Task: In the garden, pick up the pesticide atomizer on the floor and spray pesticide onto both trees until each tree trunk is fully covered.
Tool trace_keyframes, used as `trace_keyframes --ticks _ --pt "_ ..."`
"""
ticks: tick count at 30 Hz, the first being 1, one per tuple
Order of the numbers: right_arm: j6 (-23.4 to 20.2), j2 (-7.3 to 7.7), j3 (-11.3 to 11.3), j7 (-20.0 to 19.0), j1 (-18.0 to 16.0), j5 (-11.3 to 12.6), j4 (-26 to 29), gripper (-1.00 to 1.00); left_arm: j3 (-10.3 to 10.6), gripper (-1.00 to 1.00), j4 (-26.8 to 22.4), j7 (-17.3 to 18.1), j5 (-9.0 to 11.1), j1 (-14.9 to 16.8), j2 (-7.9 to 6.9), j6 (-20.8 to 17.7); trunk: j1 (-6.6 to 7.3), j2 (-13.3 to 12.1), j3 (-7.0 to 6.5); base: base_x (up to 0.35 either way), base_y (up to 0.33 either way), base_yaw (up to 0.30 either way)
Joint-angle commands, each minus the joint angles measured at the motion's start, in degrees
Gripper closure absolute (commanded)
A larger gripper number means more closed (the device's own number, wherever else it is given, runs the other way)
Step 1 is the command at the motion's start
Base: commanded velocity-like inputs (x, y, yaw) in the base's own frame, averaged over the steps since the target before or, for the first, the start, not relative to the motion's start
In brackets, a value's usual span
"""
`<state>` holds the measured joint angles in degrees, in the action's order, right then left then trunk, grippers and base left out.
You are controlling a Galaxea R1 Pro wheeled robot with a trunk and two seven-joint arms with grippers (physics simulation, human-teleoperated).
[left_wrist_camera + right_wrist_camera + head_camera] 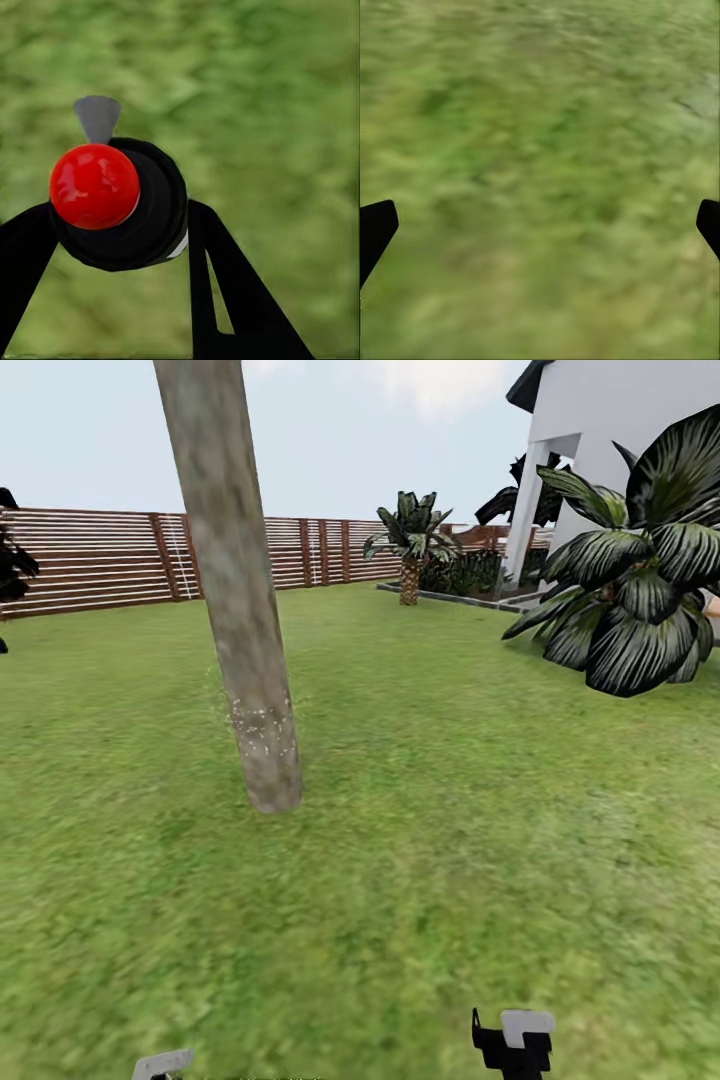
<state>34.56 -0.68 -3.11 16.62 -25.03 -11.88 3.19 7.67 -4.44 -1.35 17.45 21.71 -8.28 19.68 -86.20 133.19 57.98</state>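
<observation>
Your left gripper (120, 225) was clamped on the pesticide atomizer (116, 206), its red cap facing up and grey nozzle pointing forward. It looked rigid, smooth and light; judged best held around the black body, as you had it. Right gripper (540, 225) was spread wide, holding nothing. Tree trunk (240, 610) stood at 11 o'clock, pesticide (258, 725) specks near its base only.

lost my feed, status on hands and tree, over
Left hand shut on black red-capped atomizer. Right hand open. Grey-tan trunk white-specked low down. Nothing between.
</observation>
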Motion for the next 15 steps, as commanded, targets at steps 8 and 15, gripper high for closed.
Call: trace_keyframes --ticks 8,15 --pt "0.1 -0.10 -0.3 0.4 0.0 -0.5 -0.1 -1.00 0.5 1.00 0.0 -0.1 0.6 -0.1 -0.17 0.2 0.01 0.0 -0.05 -0.001 -0.022 0.284" --pt "0.1 0.06 -0.3 0.3 0.0 -0.6 0.0 -1.00 -0.2 1.00 0.0 -0.1 1.9 -0.1 -0.60 0.1 0.01 0.0 -0.05 0.000 0.000 0.284"
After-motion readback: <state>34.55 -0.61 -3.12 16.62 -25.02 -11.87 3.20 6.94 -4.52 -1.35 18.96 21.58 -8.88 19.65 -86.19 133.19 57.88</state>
